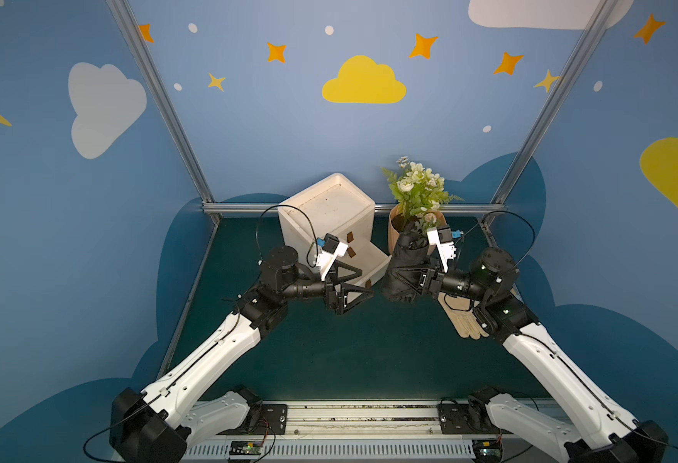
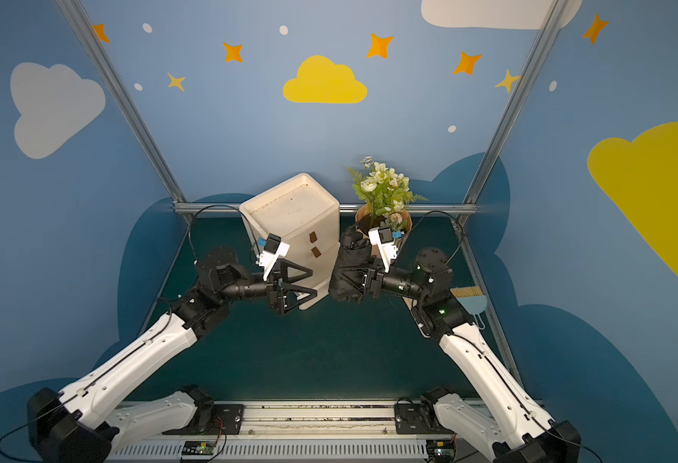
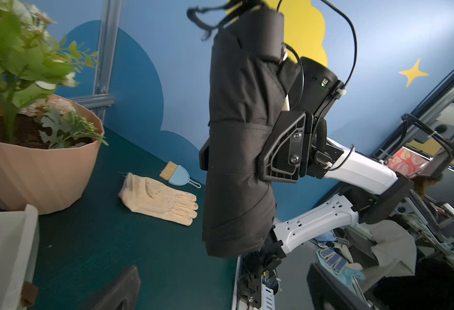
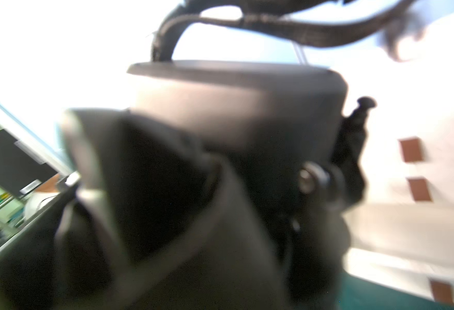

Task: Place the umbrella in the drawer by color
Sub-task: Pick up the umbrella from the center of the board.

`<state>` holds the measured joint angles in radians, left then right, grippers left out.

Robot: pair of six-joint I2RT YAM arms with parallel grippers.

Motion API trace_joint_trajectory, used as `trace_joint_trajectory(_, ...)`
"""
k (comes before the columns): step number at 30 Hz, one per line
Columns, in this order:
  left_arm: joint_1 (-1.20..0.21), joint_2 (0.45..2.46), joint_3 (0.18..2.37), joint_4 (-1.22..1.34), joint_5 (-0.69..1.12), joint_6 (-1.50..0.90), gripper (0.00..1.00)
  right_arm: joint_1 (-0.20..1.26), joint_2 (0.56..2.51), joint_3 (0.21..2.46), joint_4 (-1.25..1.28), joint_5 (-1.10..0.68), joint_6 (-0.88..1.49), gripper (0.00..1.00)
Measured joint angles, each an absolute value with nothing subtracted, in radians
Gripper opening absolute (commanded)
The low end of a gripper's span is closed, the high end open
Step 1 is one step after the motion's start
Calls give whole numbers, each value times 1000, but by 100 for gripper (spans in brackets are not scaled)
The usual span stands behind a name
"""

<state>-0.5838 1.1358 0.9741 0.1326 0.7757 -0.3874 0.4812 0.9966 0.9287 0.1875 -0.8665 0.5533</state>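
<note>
1. Nearest, a cream glove point(image 3: 161, 197) and a small brush point(image 3: 176, 174) lie on the table beside the right arm.
2. The right gripper point(image 1: 403, 282) is clamped around the middle of the folded black umbrella point(image 3: 239, 134). It holds the umbrella upright in the air, clear of the table and just beside the drawers.
3. The left gripper point(image 1: 367, 282) hovers at the front of the open bottom drawer point(image 1: 369, 258), jaws spread wide and holding nothing.
4. Pickup looks done and 1 drawer stands open. Lowering the umbrella in, releasing it and probably shutting the drawer remain.
5. Behind, the white cabinet point(image 1: 329, 208) has 2 upper drawers shut. All the tabs look brown, so the colour match cannot be confirmed.
6. Farthest, a flower pot point(image 3: 46, 171).
</note>
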Motion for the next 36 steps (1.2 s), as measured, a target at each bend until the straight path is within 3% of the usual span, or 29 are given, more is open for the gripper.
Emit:
trace_joint_trajectory(8, -641, 1235, 1004, 241, 840, -421, 100, 567, 1048, 964, 237, -908, 558, 48)
trace_joint_trajectory(11, -661, 1268, 1037, 268, 859, -431, 94, 575, 1063, 965, 250, -906, 562, 48)
trace_joint_trajectory(16, -677, 1300, 1053, 308, 894, -451, 79, 579, 1068, 965, 268, -891, 565, 48)
trace_joint_trajectory(22, -684, 1338, 1070, 324, 925, -471, 45, 580, 1068, 965, 281, -860, 566, 50)
trace_joint_trajectory(24, -684, 1341, 1074, 323, 931, -469, 37, 580, 1068, 965, 282, -852, 566, 54)
trace_joint_trajectory(31, -686, 1341, 1082, 251, 904, -451, 34, 575, 1031, 965, 252, -799, 525, 89)
trace_joint_trajectory(36, -672, 1331, 1099, 114, 840, -393, 29, 528, 963, 965, 135, -754, 469, 98)
